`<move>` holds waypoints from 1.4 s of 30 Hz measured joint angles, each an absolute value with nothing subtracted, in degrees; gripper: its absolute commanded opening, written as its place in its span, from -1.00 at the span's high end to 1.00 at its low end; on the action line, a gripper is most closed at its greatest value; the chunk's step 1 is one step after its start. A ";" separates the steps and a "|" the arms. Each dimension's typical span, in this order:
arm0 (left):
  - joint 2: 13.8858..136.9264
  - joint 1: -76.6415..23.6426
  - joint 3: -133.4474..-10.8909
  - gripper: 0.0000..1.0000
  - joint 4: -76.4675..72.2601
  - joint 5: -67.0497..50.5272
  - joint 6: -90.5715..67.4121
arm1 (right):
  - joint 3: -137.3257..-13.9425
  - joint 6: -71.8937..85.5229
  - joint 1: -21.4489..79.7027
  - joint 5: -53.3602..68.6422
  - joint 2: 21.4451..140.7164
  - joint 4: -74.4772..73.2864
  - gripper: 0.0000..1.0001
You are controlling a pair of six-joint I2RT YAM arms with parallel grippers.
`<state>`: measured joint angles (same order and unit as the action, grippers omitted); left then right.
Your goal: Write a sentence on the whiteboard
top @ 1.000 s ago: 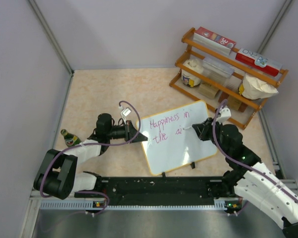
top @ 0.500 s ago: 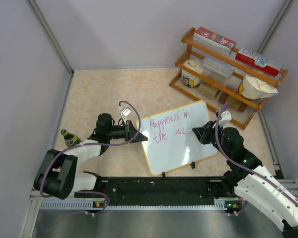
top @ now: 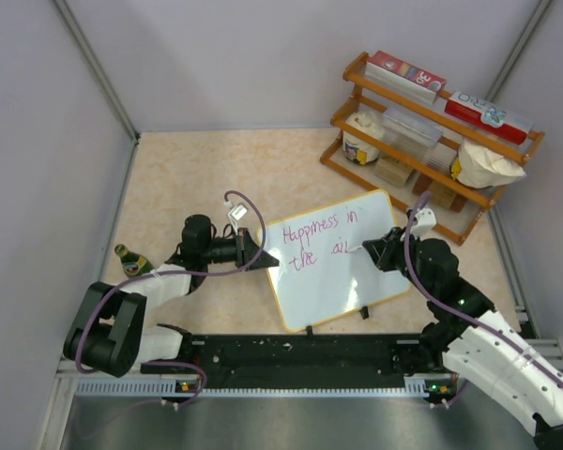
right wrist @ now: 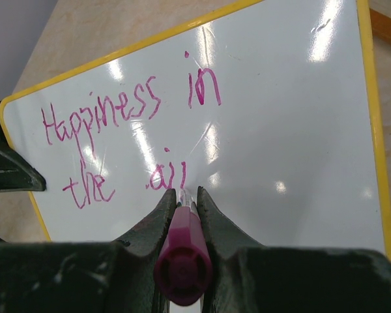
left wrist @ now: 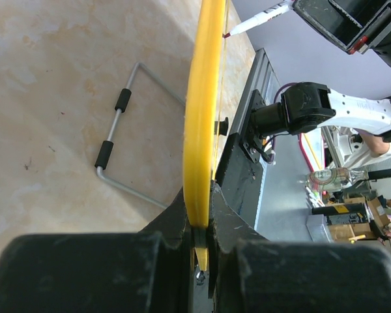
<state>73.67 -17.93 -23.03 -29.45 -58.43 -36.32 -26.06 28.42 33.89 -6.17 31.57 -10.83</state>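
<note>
The whiteboard [top: 342, 281] with its yellow frame lies tilted on the table and carries pink writing, "Happiness in the" followed by a few letters. My left gripper [top: 267, 260] is shut on the whiteboard's left edge, and the yellow frame [left wrist: 202, 117] runs between its jaws [left wrist: 199, 208]. My right gripper [top: 371, 246] is shut on a pink marker [right wrist: 182, 254]. The marker's tip rests on the whiteboard [right wrist: 293, 130] just right of the last pink stroke, with the gripper [right wrist: 184, 195] right behind it. The marker tip [left wrist: 257, 16] also shows far off in the left wrist view.
A wooden rack [top: 432, 122] with boxes and bags stands at the back right. A small green bottle [top: 131, 260] lies left of my left arm. A black rail [top: 300, 356] runs along the near edge. A wire stand [left wrist: 114, 130] lies under the board.
New pink strokes have appeared after "the" on the second line. My right gripper has shifted slightly with the marker. The left gripper and board have not moved.
</note>
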 measured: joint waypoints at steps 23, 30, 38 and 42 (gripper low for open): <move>73.65 -17.93 -22.92 1.00 -29.58 -58.46 -36.32 | -27.46 27.59 33.89 -9.15 33.41 -9.34 1.00; 73.65 -17.93 -22.92 1.00 -29.52 -58.43 -36.32 | -27.46 27.55 33.89 -9.93 33.56 -8.86 1.00; 73.65 -17.93 -22.94 1.00 -29.47 -58.43 -36.29 | -27.46 27.51 33.65 -10.31 33.56 -8.56 1.00; 73.63 -17.93 -22.94 1.00 -29.41 -58.43 -36.29 | -27.46 27.53 33.45 -10.39 33.52 -8.54 1.00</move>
